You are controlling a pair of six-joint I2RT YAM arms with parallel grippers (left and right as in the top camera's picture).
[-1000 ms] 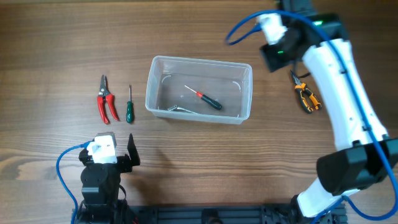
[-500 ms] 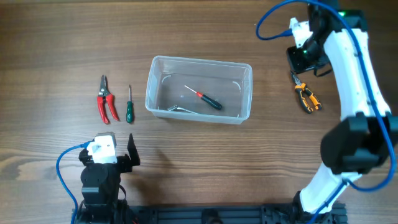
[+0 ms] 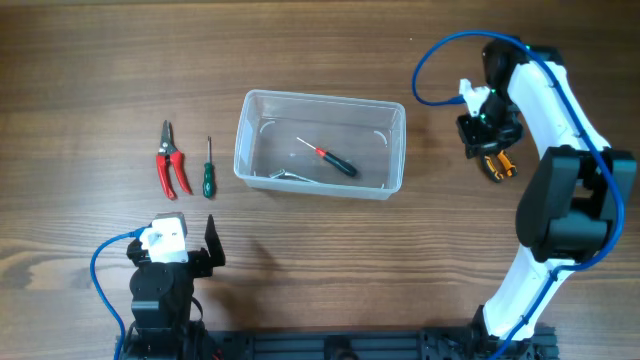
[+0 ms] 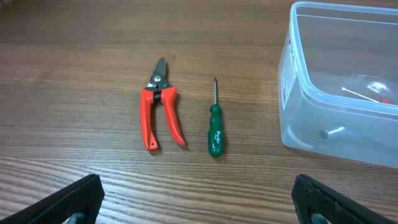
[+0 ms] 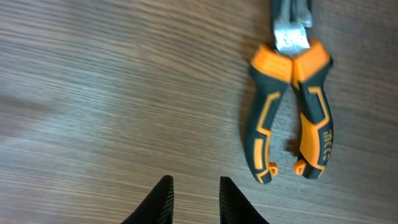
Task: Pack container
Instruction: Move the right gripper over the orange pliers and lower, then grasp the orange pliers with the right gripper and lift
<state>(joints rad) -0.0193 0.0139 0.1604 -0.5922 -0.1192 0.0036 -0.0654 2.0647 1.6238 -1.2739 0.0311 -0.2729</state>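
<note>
The container [image 3: 320, 98] sits near the middle of the table [image 3: 100, 60], upright, its long side running from 9 to 3 o'clock. Its mouth is open upward, so I judge I can drop a tool in from above without tilting anything. Inside lie already a red-and-black screwdriver [image 3: 335, 160] and a small metal piece [image 3: 290, 175] which I cannot identify.

At 9 o'clock from the tub, well apart from its wall, lie the green screwdriver [image 4: 216, 127] and the red shears [image 4: 160, 109], side by side but not touching. There is bare wood around both for fingers to come down.

At 3 o'clock lie the orange pliers [image 5: 292, 118], handles slightly spread. The right gripper [image 5: 194, 198] hangs low over them; in the wrist view the pliers are at about 1 o'clock from the fingertips. The fingers are drawn close together and hold nothing. I think this arm is placed here to take the pliers, but it must spread its fingers and centre itself over the handles first.

The left gripper [image 4: 202, 202] waits at 7 o'clock from the tub, spread wide and empty, facing the two left tools. The way to them looks free.
</note>
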